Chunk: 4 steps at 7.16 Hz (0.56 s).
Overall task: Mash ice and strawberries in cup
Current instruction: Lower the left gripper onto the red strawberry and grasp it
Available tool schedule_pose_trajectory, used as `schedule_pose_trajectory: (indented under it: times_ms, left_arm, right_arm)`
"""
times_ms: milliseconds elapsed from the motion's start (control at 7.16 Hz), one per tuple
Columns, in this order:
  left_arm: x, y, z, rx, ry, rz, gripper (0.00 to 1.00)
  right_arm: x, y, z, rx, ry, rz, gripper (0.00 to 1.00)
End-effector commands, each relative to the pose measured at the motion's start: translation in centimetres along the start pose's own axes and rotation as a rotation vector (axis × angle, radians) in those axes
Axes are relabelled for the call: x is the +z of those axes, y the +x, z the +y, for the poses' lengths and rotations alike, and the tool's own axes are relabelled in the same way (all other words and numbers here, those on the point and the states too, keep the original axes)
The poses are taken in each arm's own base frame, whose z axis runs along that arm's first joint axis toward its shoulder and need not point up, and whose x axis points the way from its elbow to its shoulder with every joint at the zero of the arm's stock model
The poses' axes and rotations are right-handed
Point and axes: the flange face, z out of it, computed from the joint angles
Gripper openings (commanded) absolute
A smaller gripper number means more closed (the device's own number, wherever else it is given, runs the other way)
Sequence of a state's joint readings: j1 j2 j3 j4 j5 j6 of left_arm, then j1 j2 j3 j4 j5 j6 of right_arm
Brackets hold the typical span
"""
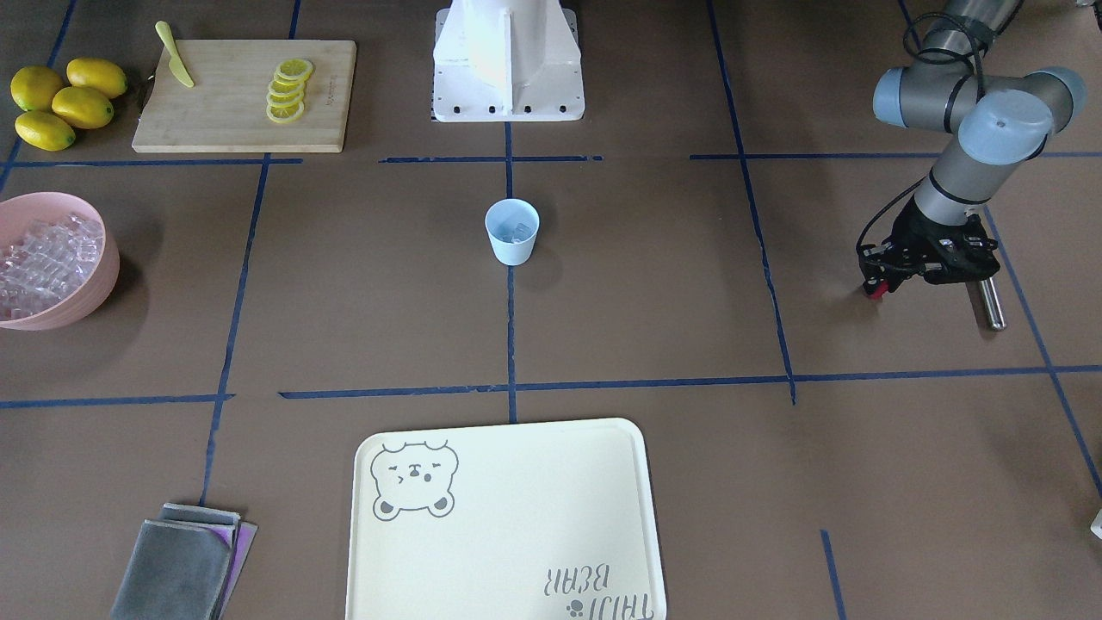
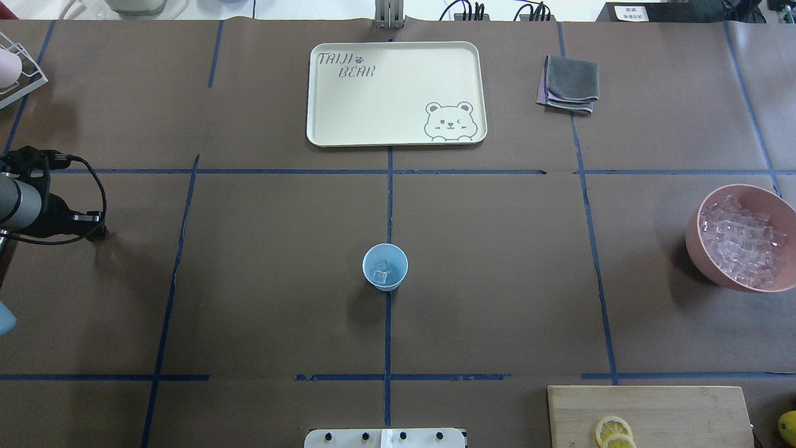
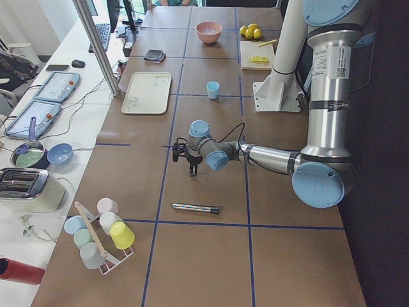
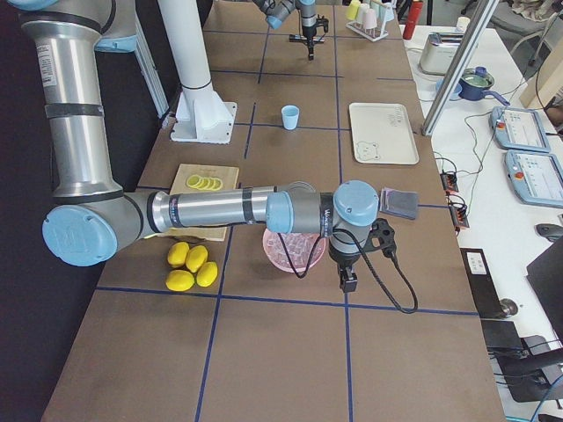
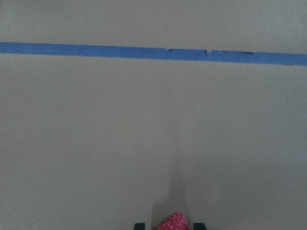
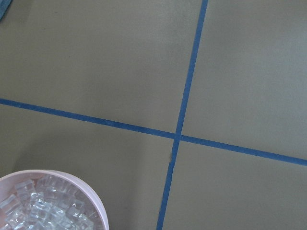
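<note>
The pale blue cup [image 2: 385, 267] stands upright at the table's middle with a few clear ice [image 2: 381, 272] cubes inside; the cup [image 1: 511, 232] is also in the front view. My left gripper [image 1: 876, 288] hangs low over the table far out on my left, shut on a small red strawberry [image 5: 172, 223] that shows between its fingertips in the wrist view. My right gripper [image 4: 349, 281] shows only in the right side view, beside the pink bowl [image 4: 290, 251]; I cannot tell whether it is open or shut.
The pink bowl [image 2: 693, 233] full of ice cubes sits at my far right. A metal rod [image 1: 990, 301] lies beside the left gripper. A cream tray [image 2: 323, 93], folded cloths [image 2: 569, 84], a cutting board [image 1: 198, 120] with lemon slices, and lemons [image 1: 65, 103] line the edges.
</note>
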<state>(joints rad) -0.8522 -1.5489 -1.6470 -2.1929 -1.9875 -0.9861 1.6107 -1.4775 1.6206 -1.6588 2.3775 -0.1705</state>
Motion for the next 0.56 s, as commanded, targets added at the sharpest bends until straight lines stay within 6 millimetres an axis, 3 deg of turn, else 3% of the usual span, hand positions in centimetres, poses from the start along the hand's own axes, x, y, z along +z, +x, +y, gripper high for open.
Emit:
schedule_pose_trajectory:
  times_ms: [0, 140, 419]
  left_arm:
    - [-1.6, 0.8, -0.1, -0.001, 0.008, 0.025, 0.05]
    - [-2.9, 1.9, 0.1, 0.004, -0.012, 0.055, 0.00]
    - [-5.9, 3.6, -0.7, -0.015, -0.050, 0.100, 0.00]
  right_arm:
    - [-0.4, -0.4, -0.1, 0.010, 0.008, 0.001, 0.99]
    - [-0.4, -0.5, 0.0, 0.010, 0.009, 0.000, 0.99]
    - [0.0, -0.1, 0.5, 0.014, 0.001, -0.002, 0.99]
